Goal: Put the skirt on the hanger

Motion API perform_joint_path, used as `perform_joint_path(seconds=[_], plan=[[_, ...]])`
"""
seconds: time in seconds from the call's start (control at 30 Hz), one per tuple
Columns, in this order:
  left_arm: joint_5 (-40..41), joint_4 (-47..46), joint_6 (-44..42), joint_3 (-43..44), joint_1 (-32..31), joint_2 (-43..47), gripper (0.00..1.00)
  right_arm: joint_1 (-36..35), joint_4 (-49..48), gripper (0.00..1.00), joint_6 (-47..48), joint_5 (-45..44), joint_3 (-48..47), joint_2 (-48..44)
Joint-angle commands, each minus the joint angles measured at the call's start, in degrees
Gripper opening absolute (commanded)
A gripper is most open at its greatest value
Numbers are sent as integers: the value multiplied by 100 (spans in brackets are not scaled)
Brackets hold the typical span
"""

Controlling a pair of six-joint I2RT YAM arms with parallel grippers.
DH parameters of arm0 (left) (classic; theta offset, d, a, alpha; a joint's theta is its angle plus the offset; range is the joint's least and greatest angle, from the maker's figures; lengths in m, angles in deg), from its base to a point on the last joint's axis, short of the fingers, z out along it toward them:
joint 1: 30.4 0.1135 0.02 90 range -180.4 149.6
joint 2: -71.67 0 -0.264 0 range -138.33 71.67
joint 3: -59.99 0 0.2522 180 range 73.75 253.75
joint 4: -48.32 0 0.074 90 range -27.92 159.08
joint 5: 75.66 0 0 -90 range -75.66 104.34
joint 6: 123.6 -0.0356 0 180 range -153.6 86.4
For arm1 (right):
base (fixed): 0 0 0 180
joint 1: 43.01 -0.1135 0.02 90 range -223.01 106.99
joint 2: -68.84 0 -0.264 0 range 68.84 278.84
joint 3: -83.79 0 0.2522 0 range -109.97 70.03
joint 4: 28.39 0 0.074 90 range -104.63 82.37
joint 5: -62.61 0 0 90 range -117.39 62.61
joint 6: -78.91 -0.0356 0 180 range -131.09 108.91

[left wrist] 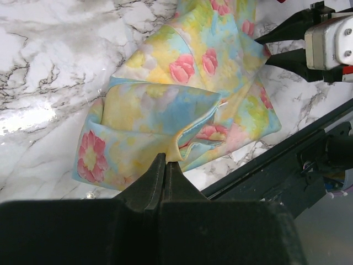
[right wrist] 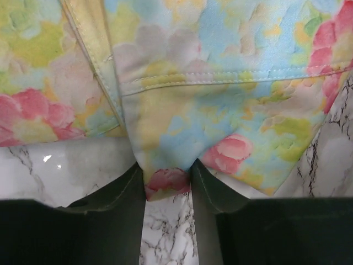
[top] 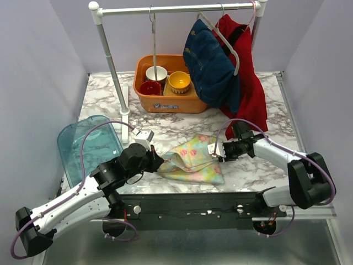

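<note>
Pastel floral skirt (top: 193, 160) lies crumpled on the marble-patterned table (top: 265, 99). The left end effector (left wrist: 165, 161) is clenched on a fold at one edge, and the right end effector (right wrist: 168, 179) brackets the opposite corner, fingers touching cloth, though I cannot tell if it grips firmly. Lifting and hanging remain: the white plastic hanger (top: 223, 38) on the white rack rail (top: 176, 9) hangs well apart, in front of an orange bin.

White/black L arm (top: 71, 207) & R arm (top: 276, 152), purple cables (top: 81, 157), black jaws
</note>
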Motion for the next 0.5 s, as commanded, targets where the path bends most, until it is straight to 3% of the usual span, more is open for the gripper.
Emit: perform_joint_path(seconds=[0.0, 0.03, 0.13, 0.33, 0.47], plan=[[241, -47, 34, -50, 22, 115, 0, -38, 241, 31, -174, -341, -111, 111], [276, -38, 25, -50, 22, 132, 0, -38, 250, 20, -209, -411, -93, 85], [311, -3, 25, -41, 22, 203, 0, -38, 276, 1, -341, -455, -93, -134], [416, -81, -308, 73, 22, 510, 0, -29, 1039, 1, -1061, -447, -655, -1276], [364, -301, -844, 292, 14, 861, 0, -21, 2074, 1, -1526, -280, -1671, -2155]])
